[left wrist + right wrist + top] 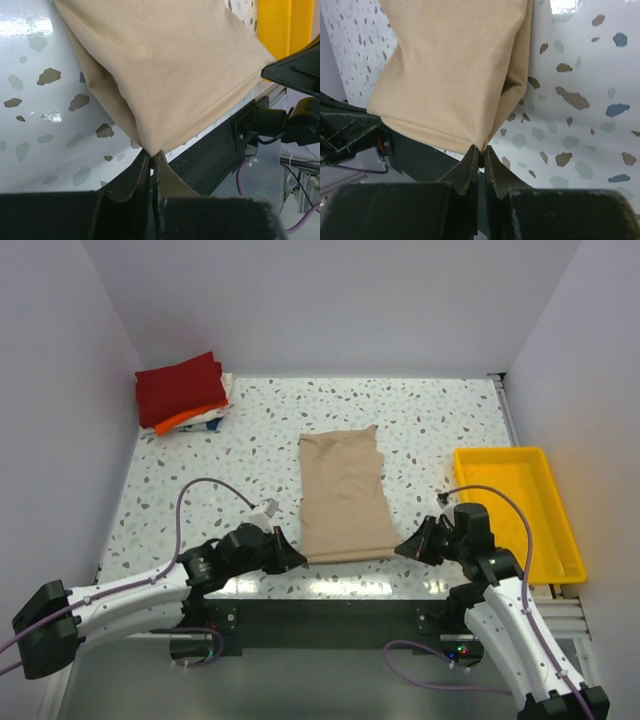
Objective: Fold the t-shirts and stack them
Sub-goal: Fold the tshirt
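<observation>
Left gripper (151, 152) — jaws together, pinched on the near-left corner of the tan t-shirt (343, 500), with the cloth drawn to a small peak at the fingertips. Right gripper (480, 149) — closed likewise, clamped on the near-right corner of the same shirt.

Tan t-shirt folded to a long narrow panel, far part flat on the speckled table (200, 500), near end lifted by the grippers. Near hem at the table's near edge, spanning the gap between the two grippers. Far end well past mid-table.

Stack of folded t-shirts in the far-left corner of the table, well apart from the tan one: dark red shirt (180, 385) on top, orange shirt (185, 420) beneath it, white shirt (228, 387) showing at the stack's right side.

Yellow plastic tray (505, 505) along the table's right edge, beside the right arm, apart from the tan t-shirt.
</observation>
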Robot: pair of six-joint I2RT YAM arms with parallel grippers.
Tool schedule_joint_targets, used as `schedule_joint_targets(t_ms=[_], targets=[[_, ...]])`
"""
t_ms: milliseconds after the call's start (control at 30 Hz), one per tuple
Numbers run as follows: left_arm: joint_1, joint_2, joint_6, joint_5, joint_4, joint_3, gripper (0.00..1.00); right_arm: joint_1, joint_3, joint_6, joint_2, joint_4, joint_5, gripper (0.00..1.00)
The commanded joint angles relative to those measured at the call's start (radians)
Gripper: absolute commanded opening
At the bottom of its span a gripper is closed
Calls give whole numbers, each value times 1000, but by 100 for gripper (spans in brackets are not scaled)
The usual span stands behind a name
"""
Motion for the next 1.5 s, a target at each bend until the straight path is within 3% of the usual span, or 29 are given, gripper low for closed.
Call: schedule_joint_targets(t_ms=[0, 167, 367, 600, 833, 1467], targets=[[-16, -25, -30, -114, -84, -2, 0, -4, 46, -41, 7, -96, 25, 1], [-13, 11, 41, -212, -161, 142, 0, -6, 164, -87, 101, -94, 87, 0], [19, 162, 172, -235, -228, 364, 0, -4, 333, -77, 254, -33, 94, 1], [228, 277, 276, -49, -161, 485, 0, -4, 459, -66, 458, 56, 94, 1], [315, 439, 356, 4, -168, 639, 0, -6, 592, -49, 672, 128, 108, 0], [556, 812, 378, 265, -95, 969, 0, -64, 962, -15, 1072, 173, 101, 0]])
